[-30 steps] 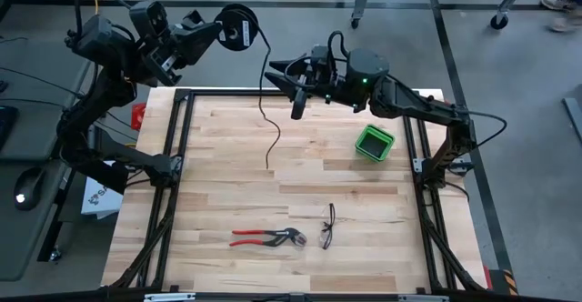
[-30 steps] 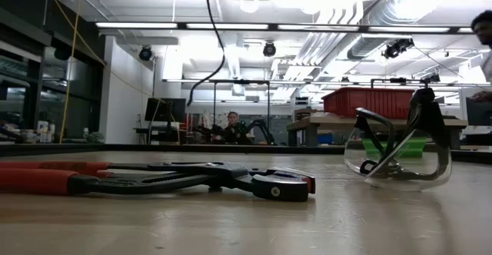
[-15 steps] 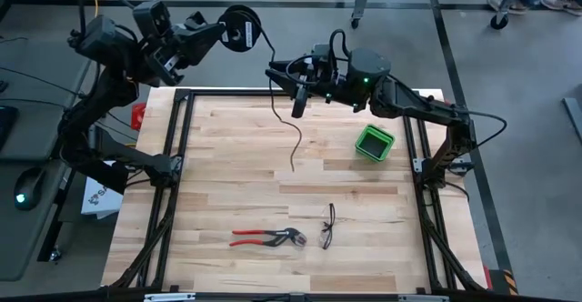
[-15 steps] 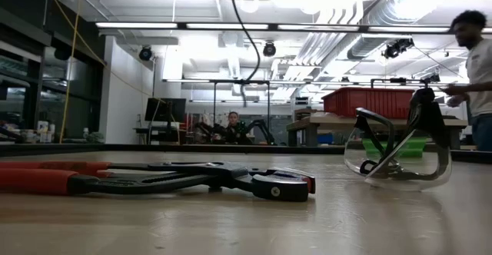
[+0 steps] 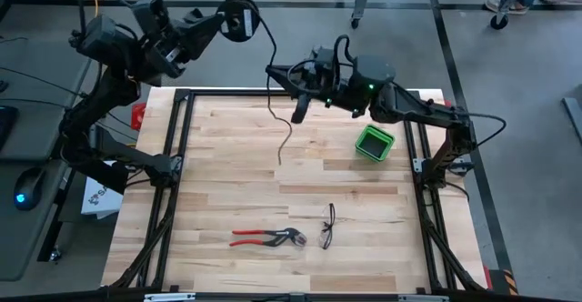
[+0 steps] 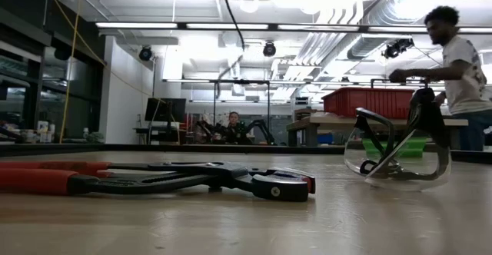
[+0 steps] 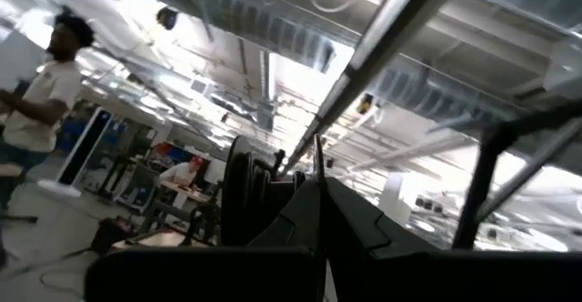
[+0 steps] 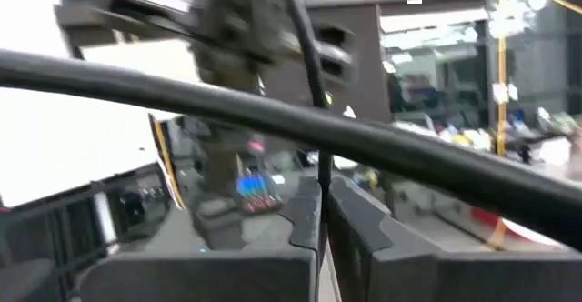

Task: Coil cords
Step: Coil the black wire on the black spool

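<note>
Your left pincer (image 5: 238, 22) is holding the black reel and your right pincer (image 5: 284, 70) is pinching the thin cord (image 5: 284, 138), apparently; its end is dangling over open wooden tabletop (image 5: 227, 184).

Robotics lab / workshop. Ducts (image 6: 338, 36) and strip lights (image 6: 192, 26) are running across an open ceiling, concrete floor (image 5: 509, 75) is showing around the bench (image 5: 227, 184). Beyond the bench, work tables are holding a red bin (image 6: 369, 101), a monitor (image 6: 163, 109) is standing left of it, a person (image 6: 453, 71) is standing right of it, another (image 6: 232, 124) is sitting behind arms.
</note>
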### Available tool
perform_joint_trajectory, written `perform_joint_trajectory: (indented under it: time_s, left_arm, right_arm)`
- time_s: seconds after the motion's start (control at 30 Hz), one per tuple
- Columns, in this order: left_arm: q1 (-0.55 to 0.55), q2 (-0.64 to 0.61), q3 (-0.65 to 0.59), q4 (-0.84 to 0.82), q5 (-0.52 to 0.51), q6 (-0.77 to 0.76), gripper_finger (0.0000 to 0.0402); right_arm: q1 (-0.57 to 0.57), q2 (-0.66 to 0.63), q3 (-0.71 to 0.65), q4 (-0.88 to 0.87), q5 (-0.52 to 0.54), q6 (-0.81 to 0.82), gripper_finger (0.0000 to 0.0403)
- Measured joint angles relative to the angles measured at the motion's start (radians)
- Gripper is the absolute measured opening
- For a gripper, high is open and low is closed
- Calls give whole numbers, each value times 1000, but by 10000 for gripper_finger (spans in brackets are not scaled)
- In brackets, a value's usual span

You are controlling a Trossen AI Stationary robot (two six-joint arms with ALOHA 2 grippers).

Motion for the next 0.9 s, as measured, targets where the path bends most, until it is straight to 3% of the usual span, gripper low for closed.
perform_joint_trajectory:
  time_s: [0.33, 0.53, 0.9]
  left_arm:
    - [0, 92, 0, 72, -16, -366, 0]
    - [-8, 133, 0, 56, 42, -577, 0]
    - [-53, 149, -1, 24, 50, -672, 0]
  right_arm:
    - [23, 44, 0, 50, -5, -12, 1]
    - [23, 66, 0, 143, -17, -12, 1]
    - [15, 67, 0, 172, 15, -70, 0]
